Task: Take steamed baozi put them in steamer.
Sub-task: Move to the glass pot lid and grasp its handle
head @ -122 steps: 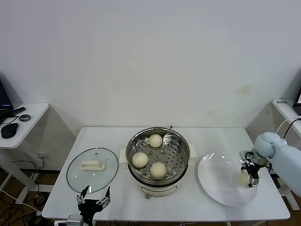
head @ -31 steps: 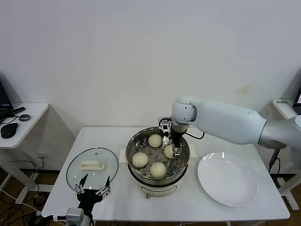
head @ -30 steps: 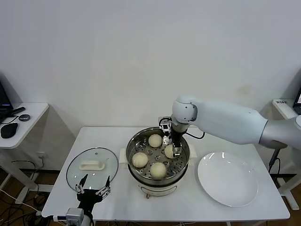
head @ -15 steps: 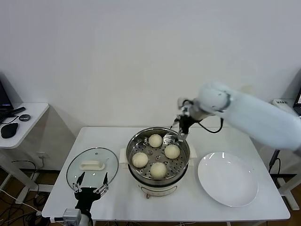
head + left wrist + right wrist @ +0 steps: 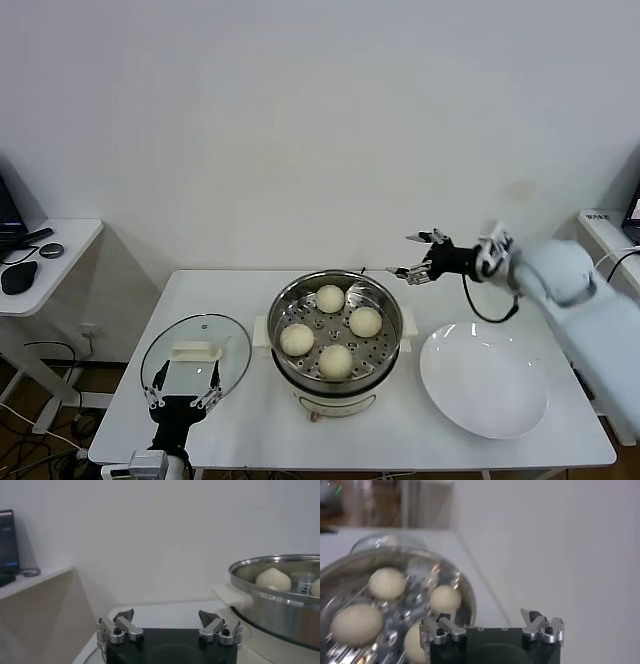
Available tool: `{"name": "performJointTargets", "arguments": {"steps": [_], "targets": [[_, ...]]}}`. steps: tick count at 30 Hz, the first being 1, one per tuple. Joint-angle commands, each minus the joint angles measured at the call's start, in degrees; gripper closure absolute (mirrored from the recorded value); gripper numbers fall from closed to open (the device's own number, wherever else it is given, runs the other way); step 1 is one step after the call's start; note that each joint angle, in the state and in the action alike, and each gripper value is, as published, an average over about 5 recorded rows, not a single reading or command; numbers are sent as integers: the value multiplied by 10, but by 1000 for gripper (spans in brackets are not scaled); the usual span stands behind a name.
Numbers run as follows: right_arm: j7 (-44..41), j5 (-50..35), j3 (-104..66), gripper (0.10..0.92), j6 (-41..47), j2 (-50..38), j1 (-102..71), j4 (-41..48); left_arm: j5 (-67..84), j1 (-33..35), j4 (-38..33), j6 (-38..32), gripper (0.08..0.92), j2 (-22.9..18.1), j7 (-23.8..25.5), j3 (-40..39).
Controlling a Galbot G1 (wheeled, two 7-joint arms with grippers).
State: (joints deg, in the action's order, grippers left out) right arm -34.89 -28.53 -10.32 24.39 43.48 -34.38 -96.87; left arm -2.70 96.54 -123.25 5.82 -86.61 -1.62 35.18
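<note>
The right arm reaches in level from the right, its right gripper spread wide and empty in the air just behind the steamer's right rim. Four smooth cream steamed baozi sit on the perforated tray of the shiny steel steamer. The left gripper, also spread and empty, hangs over the glass lid at the table's front left. A white plate lies to the right.

4 baozi in steamer, lid left, plate right
</note>
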Motion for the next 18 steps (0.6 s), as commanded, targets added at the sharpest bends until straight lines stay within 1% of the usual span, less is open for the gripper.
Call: {"name": "performJointTargets", "arguments": {"steps": [1,3,4,7,9,11,13,15,18], "targets": [[189,-23,-463,203,-161,231,-422,-77,-94,-39,42,-49,177,18,-5,40],[209,-23,-460,203,-186,265,-449,-83,-166,-51,56,-62,177,25,-17,49],[219,-26,-458,203,-193,279,-456,-84,-210,-55,65,-69,177,28,-31,50],[243,-37,-456,203,-204,308,-468,-84,-401,-69,103,-111,177,39,-114,49],[247,-39,-452,203,-205,318,-475,-88,-546,-75,133,-143,177,54,-152,46],[246,-36,-444,203,-205,322,-483,-95,-660,-77,154,-162,177,81,-147,40],[244,-29,-433,203,-206,321,-492,-101,-735,-81,175,-167,177,119,-122,32],[242,-20,-425,203,-206,319,-501,-105,-771,-95,201,-174,177,154,-93,26],[237,-7,-413,203,-206,319,-517,-113,-786,-131,258,-180,177,179,-81,28]]}}
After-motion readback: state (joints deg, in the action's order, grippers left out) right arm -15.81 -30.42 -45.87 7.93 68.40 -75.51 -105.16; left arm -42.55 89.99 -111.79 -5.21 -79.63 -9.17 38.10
